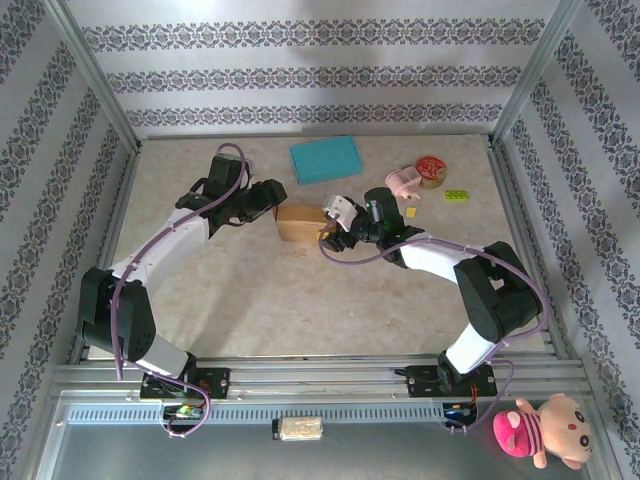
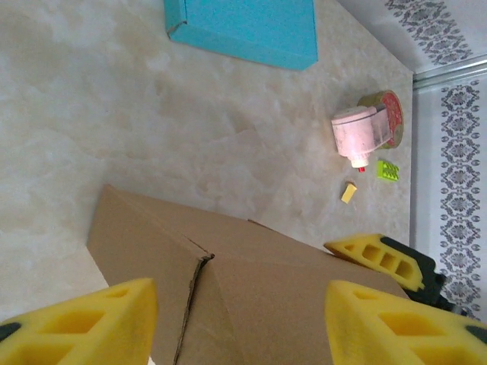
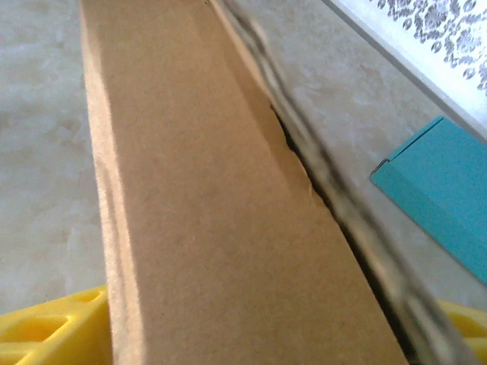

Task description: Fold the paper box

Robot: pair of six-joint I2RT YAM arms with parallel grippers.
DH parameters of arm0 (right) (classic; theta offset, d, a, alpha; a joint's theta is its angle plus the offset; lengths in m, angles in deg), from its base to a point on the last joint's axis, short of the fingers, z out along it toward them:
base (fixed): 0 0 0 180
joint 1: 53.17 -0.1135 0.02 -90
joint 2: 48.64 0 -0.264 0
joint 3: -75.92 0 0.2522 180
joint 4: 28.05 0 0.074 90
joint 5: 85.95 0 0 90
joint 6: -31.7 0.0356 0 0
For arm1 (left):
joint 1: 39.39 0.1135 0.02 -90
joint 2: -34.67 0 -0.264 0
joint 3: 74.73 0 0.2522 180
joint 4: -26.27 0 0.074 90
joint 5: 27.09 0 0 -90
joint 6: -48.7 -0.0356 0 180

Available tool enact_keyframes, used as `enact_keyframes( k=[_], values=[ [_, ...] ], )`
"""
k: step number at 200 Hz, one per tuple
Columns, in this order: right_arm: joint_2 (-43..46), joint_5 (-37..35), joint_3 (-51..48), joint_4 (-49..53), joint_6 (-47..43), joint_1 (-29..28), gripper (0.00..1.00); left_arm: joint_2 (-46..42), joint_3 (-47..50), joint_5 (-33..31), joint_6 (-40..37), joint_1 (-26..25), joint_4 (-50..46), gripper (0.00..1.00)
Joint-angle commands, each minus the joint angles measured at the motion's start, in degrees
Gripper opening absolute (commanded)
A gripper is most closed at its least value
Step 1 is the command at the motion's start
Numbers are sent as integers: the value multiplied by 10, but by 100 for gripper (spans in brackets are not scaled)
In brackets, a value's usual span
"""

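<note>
The paper box sits on the bench, a little far of the middle, between my two arms. My left jaws straddle its left end. Their yellow fingers stand wide apart with cardboard between them, and I cannot tell whether they press it. My right jaws straddle the right end, where a brown panel runs up between those fingers. Whether they grip it I cannot tell either. A teal carton lies near the box on its far side, and a pink tape dispenser stands further right.
</note>
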Motion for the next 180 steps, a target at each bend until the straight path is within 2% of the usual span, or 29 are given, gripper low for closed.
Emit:
enact_keyframes(
  k=[1,62,135,180],
  values=[
    [-4,10,8,-4,24,6,80,5,-1,22,7,0,23,56],
    [-8,57,42,17,107,35,90,22,0,27,4,1,29,50],
    [1,98,58,28,176,56,94,43,17,28,6,0,39,44],
    [42,125,64,34,300,68,98,47,19,26,0,0,41,43]
  ],
)
